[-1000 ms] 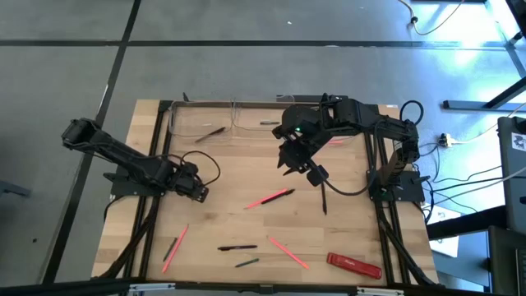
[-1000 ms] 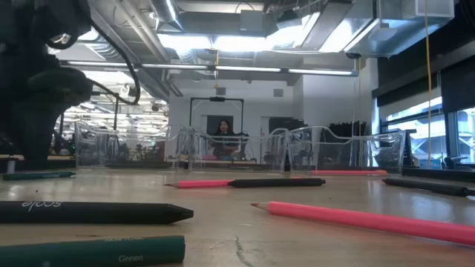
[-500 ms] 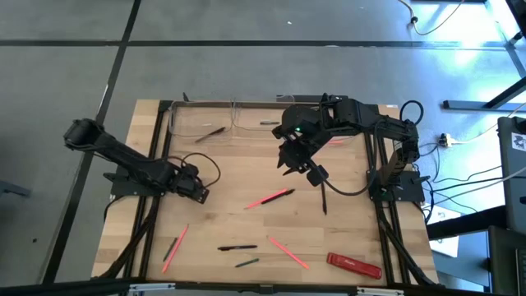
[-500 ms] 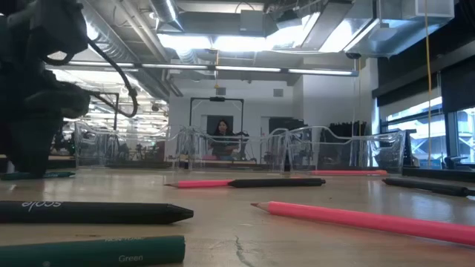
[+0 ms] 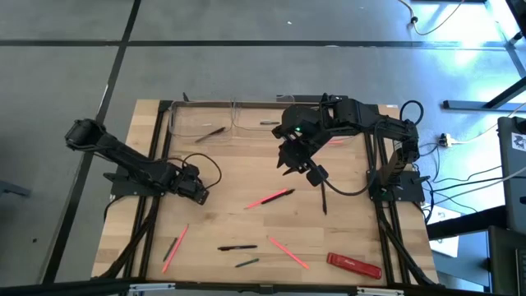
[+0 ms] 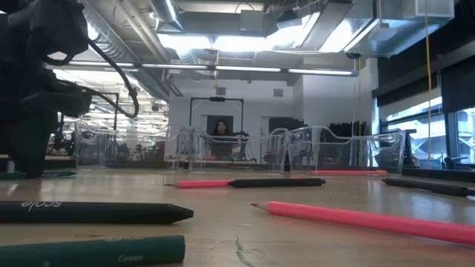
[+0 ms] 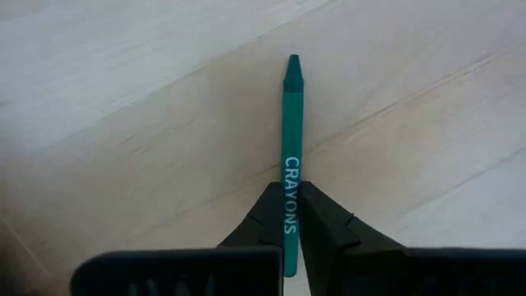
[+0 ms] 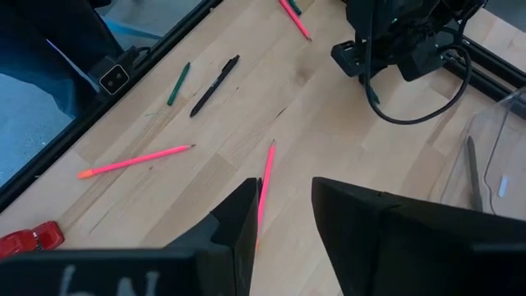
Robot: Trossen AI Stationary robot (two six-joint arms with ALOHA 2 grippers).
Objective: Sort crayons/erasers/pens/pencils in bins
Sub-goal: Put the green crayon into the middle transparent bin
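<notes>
Left pincer (image 7: 291, 215) is clamped on a green crayon (image 7: 292, 123) low on the counter (image 5: 238, 177), left side. Right pincer (image 8: 283, 210) hangs open near the bins (image 5: 246, 119). Grip's near the middle, but it could still pivot or slip out on the lift.

Both arms are dark, near-black, chunky jointed links. The left arm (image 5: 123, 156) has a thin black cable looping off near its gripper (image 5: 197, 191), and its fingers (image 7: 267, 218) are matte black wedges tapering to a point. The right arm (image 5: 362, 119) is bulkier, with a small green light on its wrist and black cables looping beside it. Its gripper (image 8: 283, 214) has broad, flat black fingers.
</notes>
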